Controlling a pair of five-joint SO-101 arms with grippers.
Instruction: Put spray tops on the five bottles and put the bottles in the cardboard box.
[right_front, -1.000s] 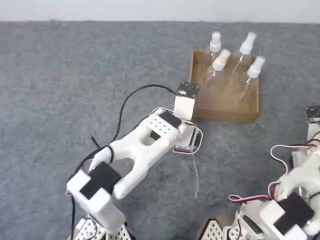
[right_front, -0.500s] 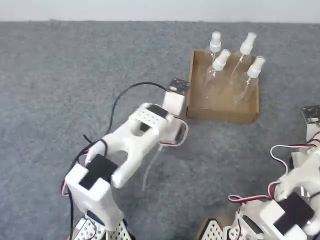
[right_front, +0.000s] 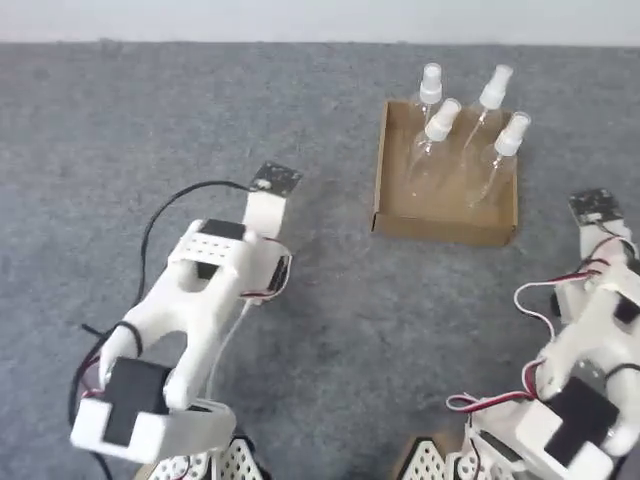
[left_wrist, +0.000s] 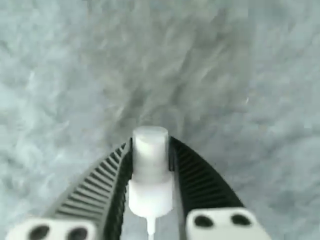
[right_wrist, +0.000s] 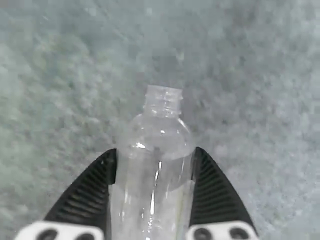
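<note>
My left gripper (left_wrist: 150, 150) is shut on a white spray top (left_wrist: 149, 170), its thin tube hanging down, above bare carpet. In the high view the left arm (right_front: 215, 275) stands left of the cardboard box (right_front: 440, 228). My right gripper (right_wrist: 155, 154) is shut on a clear bottle (right_wrist: 156, 150) whose threaded neck is open, with no top on it. The right arm (right_front: 590, 330) is at the lower right, in front of the box. Inside the box lie several clear bottles with white spray tops, such as one (right_front: 440, 122) in the middle and one (right_front: 513, 135) on the right.
Grey carpet (right_front: 150, 120) covers the whole table. Cables loop off both arms. There is open carpet between the two arms and to the left of the box.
The left arm has swung left, away from the box's corner, carrying the spray top. The right arm has shifted forward and slightly left.
</note>
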